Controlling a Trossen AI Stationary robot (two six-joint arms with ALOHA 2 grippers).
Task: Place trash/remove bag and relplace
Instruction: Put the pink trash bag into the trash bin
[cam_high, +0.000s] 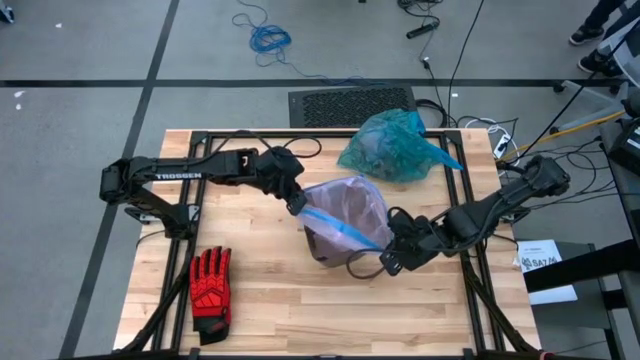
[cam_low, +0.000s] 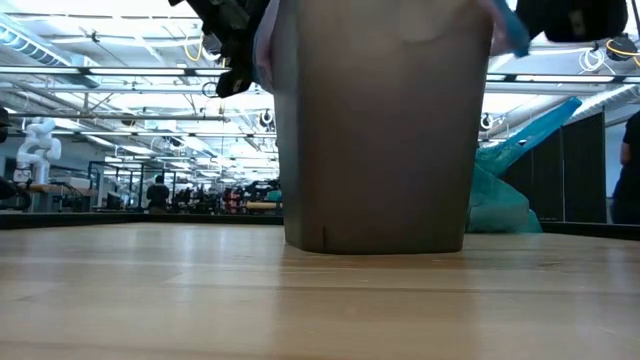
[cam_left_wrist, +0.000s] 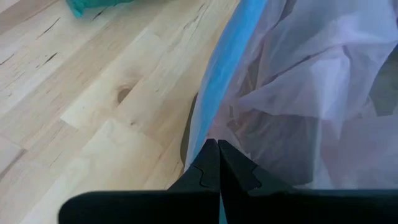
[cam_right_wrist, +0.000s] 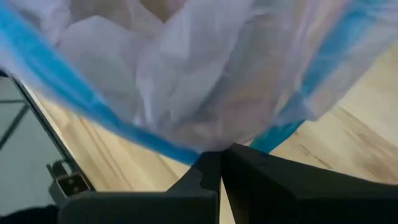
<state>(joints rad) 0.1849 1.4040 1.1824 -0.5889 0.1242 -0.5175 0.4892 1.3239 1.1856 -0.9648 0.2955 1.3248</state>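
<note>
A pale lilac translucent bag (cam_high: 345, 212) with a blue rim is spread over a grey bin (cam_low: 375, 130) that stands on its base at the table's middle. My left gripper (cam_high: 297, 206) is shut on the rim at the bin's left side. My right gripper (cam_high: 393, 250) is shut on the rim at its near right side. The teal-green bag (cam_high: 393, 146) lies bunched on the table at the far right, touched by neither gripper. The trash is hidden. My left gripper pinches the lilac bag's blue rim (cam_left_wrist: 210, 121) between its two fingertips (cam_left_wrist: 208, 155), coming slanting down from the table's left. The film spreads away from the fingers in loose wrinkles over the bin. My right gripper pinches the blue rim (cam_right_wrist: 186, 149) at its fingertips (cam_right_wrist: 211, 163), slanting down from the table's right and far side. The rim runs across the fingers, and the lilac film billows beyond them, slack.
A red-and-black glove (cam_high: 210, 287) lies flat near the front left. Bare wood shows along the near edge (cam_high: 330, 320). Black frame rails border the table (cam_high: 480, 280). Cables and a floor mat (cam_high: 350, 105) lie beyond the far edge.
</note>
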